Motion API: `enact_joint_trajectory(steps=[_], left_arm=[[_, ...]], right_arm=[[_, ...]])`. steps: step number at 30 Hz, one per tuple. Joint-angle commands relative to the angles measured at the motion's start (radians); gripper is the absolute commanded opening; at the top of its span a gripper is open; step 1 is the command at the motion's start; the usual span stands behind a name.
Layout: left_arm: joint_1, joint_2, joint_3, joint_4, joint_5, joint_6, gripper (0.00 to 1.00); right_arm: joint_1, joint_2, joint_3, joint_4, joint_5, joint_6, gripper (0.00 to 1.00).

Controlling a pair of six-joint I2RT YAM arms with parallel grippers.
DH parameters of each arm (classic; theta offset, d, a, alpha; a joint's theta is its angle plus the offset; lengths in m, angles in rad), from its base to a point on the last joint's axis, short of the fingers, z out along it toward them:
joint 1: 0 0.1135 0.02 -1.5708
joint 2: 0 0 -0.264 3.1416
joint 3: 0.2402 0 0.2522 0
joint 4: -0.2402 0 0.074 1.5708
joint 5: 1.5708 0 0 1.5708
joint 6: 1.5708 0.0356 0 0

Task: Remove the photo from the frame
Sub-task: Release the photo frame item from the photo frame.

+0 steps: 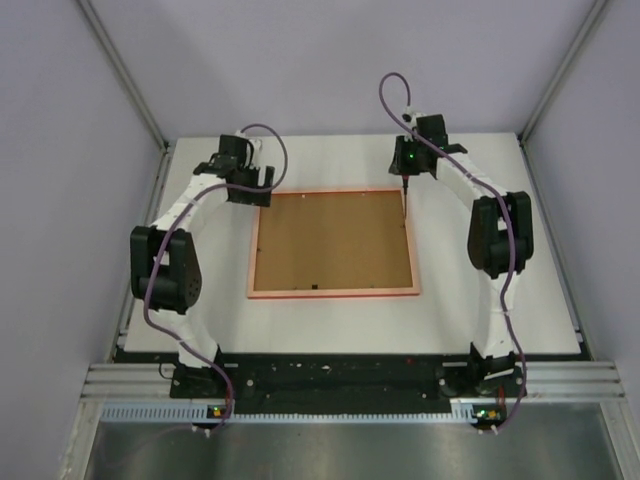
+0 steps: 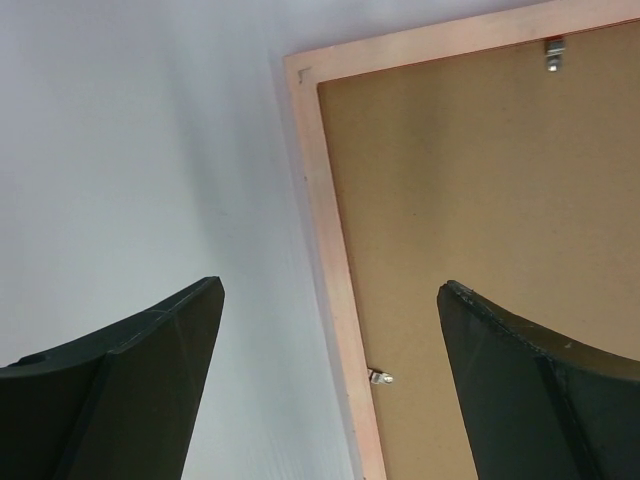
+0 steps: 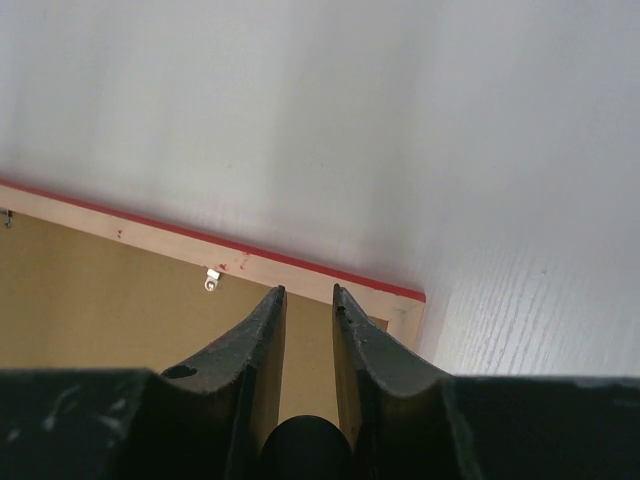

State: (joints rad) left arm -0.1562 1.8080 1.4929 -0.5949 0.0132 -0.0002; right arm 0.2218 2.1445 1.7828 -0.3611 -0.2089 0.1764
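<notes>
The frame (image 1: 333, 293) lies face down on the white table, pale pinkish rim up. The brown backing board (image 1: 333, 240) fills it, and the photo is hidden beneath. My left gripper (image 1: 248, 190) hovers at the far left corner, open wide. In the left wrist view its gripper (image 2: 330, 288) straddles the frame's left rim (image 2: 325, 200), one finger over the table, one over the board (image 2: 480, 180). My right gripper (image 1: 405, 188) points down at the far right corner. Its gripper (image 3: 308, 290) stands open only by a narrow gap, with something dark between the fingers, just inside the rim (image 3: 150, 238).
Small metal clips (image 2: 380, 377) (image 2: 553, 55) (image 3: 211, 279) hold the board along the rim's inner edge. White table (image 1: 500, 310) surrounds the frame on all sides. Grey walls enclose the back and sides, and the arm bases stand at the near edge.
</notes>
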Motion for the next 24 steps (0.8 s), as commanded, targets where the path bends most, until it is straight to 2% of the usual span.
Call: enact_joint_trajectory(steps=[1,8,15,17,22,24], left_arm=[[0.0,0.024,-0.028,0.066,-0.099,0.016,0.94],[0.0,0.074,-0.043,0.087,-0.156,0.003,0.91],[0.0,0.082,-0.074,0.106,-0.156,0.003,0.79],[0.0,0.082,-0.08,0.109,-0.153,0.003,0.74],[0.0,0.091,-0.086,0.11,-0.147,0.003,0.53],[0.0,0.097,-0.089,0.107,-0.141,0.003,0.5]], right_arm=[[0.007,-0.008,0.037,0.042,0.026,-0.034,0.0],[0.005,-0.015,-0.003,0.089,0.037,-0.032,0.0],[0.005,-0.051,-0.118,0.201,0.049,-0.014,0.0],[0.007,-0.067,-0.155,0.238,0.052,0.001,0.0],[0.01,-0.078,-0.175,0.254,0.071,0.014,0.0],[0.008,-0.072,-0.174,0.254,0.066,0.027,0.0]])
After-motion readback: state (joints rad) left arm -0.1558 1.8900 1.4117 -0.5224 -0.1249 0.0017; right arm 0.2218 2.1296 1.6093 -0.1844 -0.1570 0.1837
